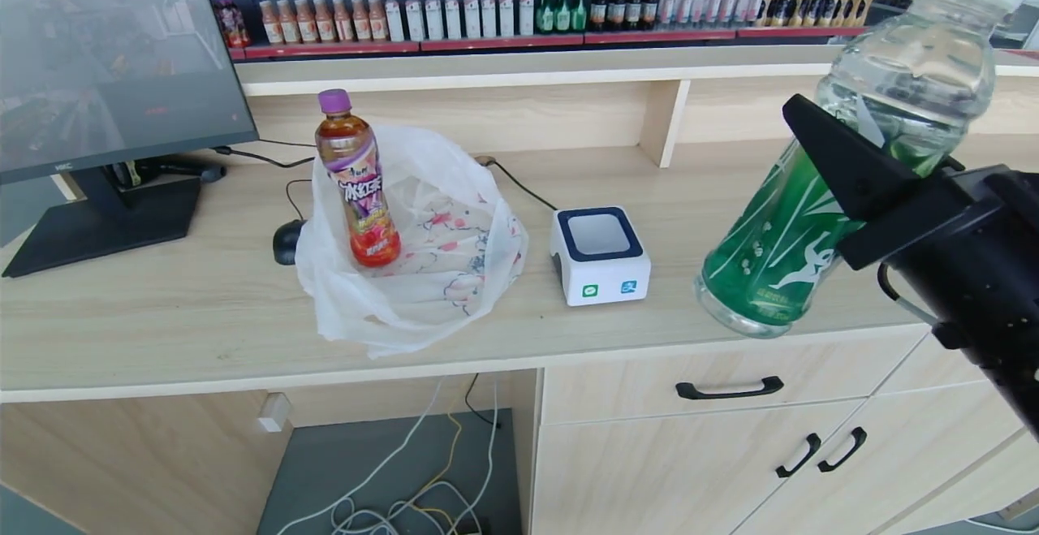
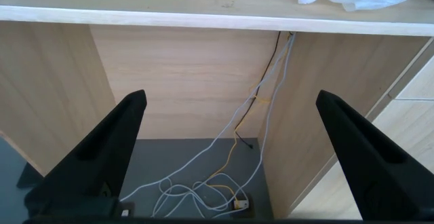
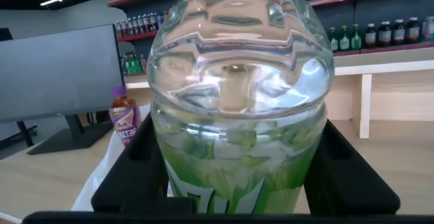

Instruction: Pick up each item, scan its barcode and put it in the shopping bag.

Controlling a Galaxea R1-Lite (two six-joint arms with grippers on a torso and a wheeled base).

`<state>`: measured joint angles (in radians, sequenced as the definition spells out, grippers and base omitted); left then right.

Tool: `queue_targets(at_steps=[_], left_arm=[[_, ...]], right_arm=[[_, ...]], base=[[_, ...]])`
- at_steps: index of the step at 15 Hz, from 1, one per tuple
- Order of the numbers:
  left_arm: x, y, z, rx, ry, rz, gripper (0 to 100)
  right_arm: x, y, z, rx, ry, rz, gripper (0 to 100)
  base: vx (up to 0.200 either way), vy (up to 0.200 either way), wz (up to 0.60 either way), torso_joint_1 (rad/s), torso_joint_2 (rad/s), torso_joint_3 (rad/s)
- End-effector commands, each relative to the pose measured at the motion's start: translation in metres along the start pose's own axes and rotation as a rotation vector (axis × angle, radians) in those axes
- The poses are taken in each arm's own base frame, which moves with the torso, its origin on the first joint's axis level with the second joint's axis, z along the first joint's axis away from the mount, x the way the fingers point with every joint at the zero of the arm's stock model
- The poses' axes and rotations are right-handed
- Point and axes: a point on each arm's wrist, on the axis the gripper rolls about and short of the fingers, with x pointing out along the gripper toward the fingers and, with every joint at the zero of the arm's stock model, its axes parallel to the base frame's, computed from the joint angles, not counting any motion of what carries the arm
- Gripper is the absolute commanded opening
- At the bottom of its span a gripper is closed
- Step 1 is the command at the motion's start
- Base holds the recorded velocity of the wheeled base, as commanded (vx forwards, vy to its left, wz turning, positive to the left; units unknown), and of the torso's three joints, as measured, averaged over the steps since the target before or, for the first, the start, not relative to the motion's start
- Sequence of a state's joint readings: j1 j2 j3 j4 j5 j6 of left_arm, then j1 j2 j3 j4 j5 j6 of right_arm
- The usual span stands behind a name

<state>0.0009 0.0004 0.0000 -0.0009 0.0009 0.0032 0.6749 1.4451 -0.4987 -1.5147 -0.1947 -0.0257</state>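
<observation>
The right claw (image 1: 881,153) is clenched around a clear plastic bottle with a green label (image 1: 820,218), gripping it about midway up. The bottle is held tilted in the air, its base lowest, over the right part of the pale wooden counter (image 1: 162,308) and to the right of the small white box scanner with a dark-framed window (image 1: 599,255). Left of the scanner lies a white translucent plastic shopping bag (image 1: 454,259), with a brown tea bottle with a purple cap (image 1: 361,186) standing upright in it. The left claw (image 2: 230,102) hangs released, fingers wide apart, below the counter's edge, facing loose cables (image 2: 224,176) on the floor.
</observation>
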Motion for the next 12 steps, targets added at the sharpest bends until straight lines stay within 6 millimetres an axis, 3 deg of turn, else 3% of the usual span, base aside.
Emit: queue_targets(at_steps=[1, 7, 12], left_arm=[[0.000, 0.000, 0.000, 0.000, -0.001, 0.000, 100], [0.000, 0.000, 0.000, 0.000, -0.001, 0.001, 100], [0.000, 0.000, 0.000, 0.000, -0.001, 0.000, 100]], right_arm=[[0.019, 0.004, -0.009, 0.000, -0.004, -0.001, 0], [0.063, 0.011, -0.024, 0.037, -0.035, -0.001, 0], [0.091, 0.005, -0.026, 0.153, -0.040, 0.047, 0]], base=[[0.000, 0.000, 0.00, 0.000, 0.00, 0.000], [0.000, 0.000, 0.00, 0.000, 0.00, 0.000], [0.000, 0.000, 0.00, 0.000, 0.00, 0.000]])
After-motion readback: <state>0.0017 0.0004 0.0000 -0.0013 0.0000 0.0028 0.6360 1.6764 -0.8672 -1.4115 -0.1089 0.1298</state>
